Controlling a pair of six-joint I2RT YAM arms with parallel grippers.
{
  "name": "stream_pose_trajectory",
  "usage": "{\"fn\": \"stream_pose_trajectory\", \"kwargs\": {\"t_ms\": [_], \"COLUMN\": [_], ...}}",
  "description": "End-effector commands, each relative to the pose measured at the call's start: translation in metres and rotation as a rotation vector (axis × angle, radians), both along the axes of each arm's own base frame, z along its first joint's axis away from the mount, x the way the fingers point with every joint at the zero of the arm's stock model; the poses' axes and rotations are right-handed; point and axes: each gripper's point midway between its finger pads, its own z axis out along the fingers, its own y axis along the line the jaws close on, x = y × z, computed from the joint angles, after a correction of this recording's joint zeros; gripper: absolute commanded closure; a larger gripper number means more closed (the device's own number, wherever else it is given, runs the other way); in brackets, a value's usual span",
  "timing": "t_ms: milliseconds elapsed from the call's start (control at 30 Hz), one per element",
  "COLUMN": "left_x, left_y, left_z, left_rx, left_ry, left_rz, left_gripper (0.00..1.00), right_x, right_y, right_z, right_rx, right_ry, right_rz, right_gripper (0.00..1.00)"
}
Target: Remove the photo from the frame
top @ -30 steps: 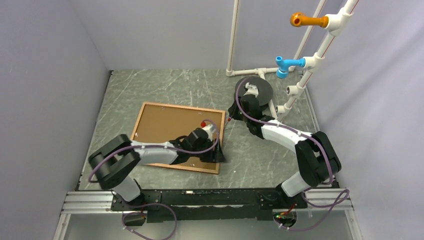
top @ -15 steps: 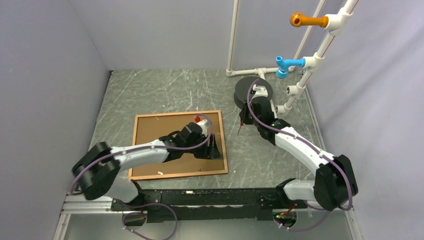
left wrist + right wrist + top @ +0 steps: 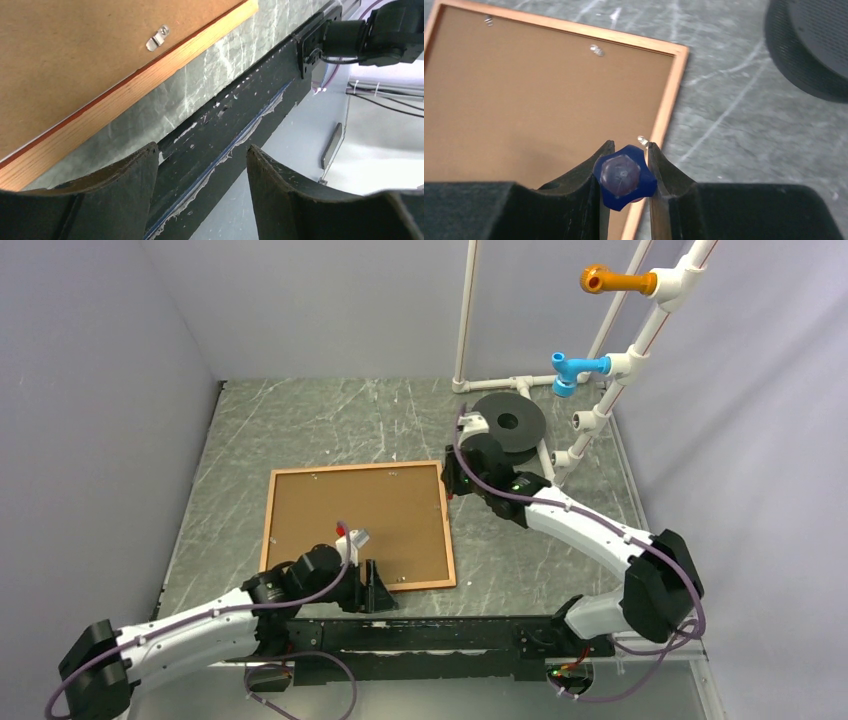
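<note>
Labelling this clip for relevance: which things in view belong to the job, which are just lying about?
Job: wooden frame, face down; fibreboard backing panel; metal clip; blue-handled tool in right pincer; left pincer, open. Photo not visible.
Lying about: black disc; white pipe rack with orange peg and blue peg.

white arms [image 3: 590,525], black joints [image 3: 660,585], purple cables [image 3: 545,502]

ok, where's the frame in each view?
Top external: the frame lies flat mid-table, back up.
Left wrist: its near rail crosses the upper left diagonally.
Right wrist: fills the upper left, right rail passing under the right claw and its blue-handled tool.
Shared landmark: the brown backing panel inside it.
</note>
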Motion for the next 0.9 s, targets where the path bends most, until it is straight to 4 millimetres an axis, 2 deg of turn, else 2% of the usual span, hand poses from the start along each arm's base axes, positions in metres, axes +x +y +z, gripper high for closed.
{"fn": "stream_pose_trajectory", "kwargs": {"t_ms": [0,133,300,567,700,767,867], "left_x": [0.004,0.014,0.043,0.077,0.087,0.090,0.086], "left_y": [0.013,0.023,0.030,0.035,0.045,0.043,0.027], "left_z": [-0.006,-0.019,-0.025,-0.023,-0.021,-0.017,-0.009], "left_rx": [0.027,0.114,0.262,0.359,0.380,0.347,0.263], "left_ry": [0.017,0.013,-0.054,-0.101,-0.114,-0.123,-0.125], "left_rz": [0.095,0.163,0.238,0.256,0.275,0.265,0.207], "left_gripper": [0.31,0.31,0.26,0.25,0.25,0.25,0.24], "right_x": [0.002,-0.001,0.003,0.043,0.066,0.076,0.091], "right_y": [0.034,0.049,0.056,0.047,0.038,0.033,0.029], "right_z": [0.026,0.017,0.008,0.002,0.014,0.016,0.018], "right_rx": [-0.002,0.003,-0.011,-0.097,-0.078,-0.072,-0.072], "right_ry": [-0.089,-0.080,-0.088,-0.075,-0.095,-0.091,-0.092], "right_rz": [0.032,0.044,0.046,0.001,-0.023,-0.037,-0.053], "right_gripper": [1.00,1.00,1.00,1.00,1.00,1.00,1.00]}}
